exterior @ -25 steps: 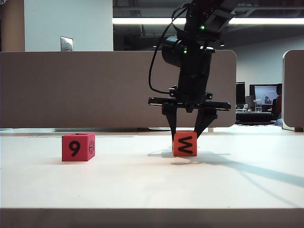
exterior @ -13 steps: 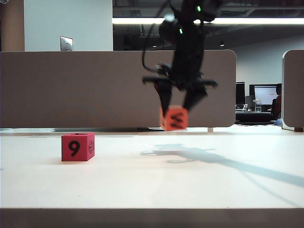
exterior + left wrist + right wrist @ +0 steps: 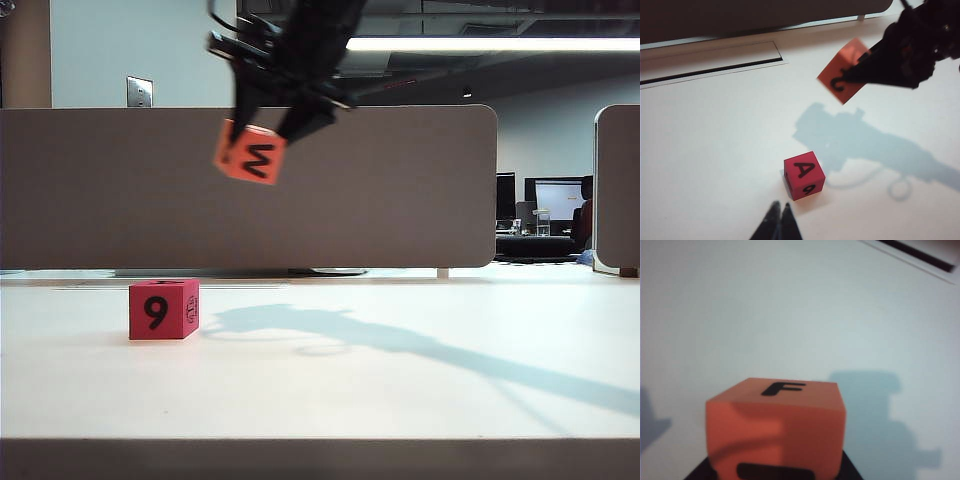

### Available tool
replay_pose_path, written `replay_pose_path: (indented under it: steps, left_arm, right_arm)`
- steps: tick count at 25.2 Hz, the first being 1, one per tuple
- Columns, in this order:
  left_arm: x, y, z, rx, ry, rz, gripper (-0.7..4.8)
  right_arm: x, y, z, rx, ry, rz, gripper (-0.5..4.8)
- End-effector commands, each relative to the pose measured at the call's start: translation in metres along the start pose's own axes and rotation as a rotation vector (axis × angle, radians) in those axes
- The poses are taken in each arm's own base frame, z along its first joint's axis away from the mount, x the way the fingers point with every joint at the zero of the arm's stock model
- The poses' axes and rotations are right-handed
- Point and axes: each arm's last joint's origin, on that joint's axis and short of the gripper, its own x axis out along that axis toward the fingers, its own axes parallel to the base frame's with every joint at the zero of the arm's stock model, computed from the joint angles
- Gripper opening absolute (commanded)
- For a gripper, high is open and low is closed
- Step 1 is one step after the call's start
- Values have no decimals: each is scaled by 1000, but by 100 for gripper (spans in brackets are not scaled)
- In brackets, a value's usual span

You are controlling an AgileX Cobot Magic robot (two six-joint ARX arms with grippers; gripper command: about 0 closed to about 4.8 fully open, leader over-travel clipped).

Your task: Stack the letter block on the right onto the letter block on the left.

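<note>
A red letter block showing "9" on its front and "A" on top rests on the white table at the left. High above and a little to its right hangs an orange letter block, tilted, with a black "M" facing the exterior view. My right gripper is shut on it from above. In the right wrist view the orange block fills the space between the jaws of the right gripper and shows an "F". My left gripper is shut and empty, high above the table; the exterior view does not show it.
A tall beige divider panel runs behind the table. A dark slot lies in the tabletop near that panel. The right arm's shadow falls across the table to the right of the red block. The table's front edge is near the camera.
The right gripper has lifted the orange block off the table and carried it up and to the left, nearly over the red block. The red block has not moved.
</note>
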Motion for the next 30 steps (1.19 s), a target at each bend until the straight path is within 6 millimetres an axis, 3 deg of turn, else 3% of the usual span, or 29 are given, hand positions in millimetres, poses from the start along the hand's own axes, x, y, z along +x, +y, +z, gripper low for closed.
replay_pose_path:
  steps: [1,12,16,23,28,30]
  left_arm:
    - [-2,0,2,10,-5,7,-5]
    - [-1,-2,0,7,17,-15,-5]
    - [-1,-3,0,8,18,-18,-5]
    - [-1,-3,0,8,17,-19,-5]
    - [-1,-5,0,17,17,-34,-5]
    - [-1,-5,0,19,17,-35,-5]
  right_arm:
    - [9,21,-2,-93,-7,43,224]
    - [53,55,-27,-202,96,110,225]
    - [74,53,-39,-217,150,105,225]
    - [85,46,-44,-230,165,74,225]
    - [87,43,-41,-225,139,73,329]
    - [87,43,-40,-226,133,74,330]
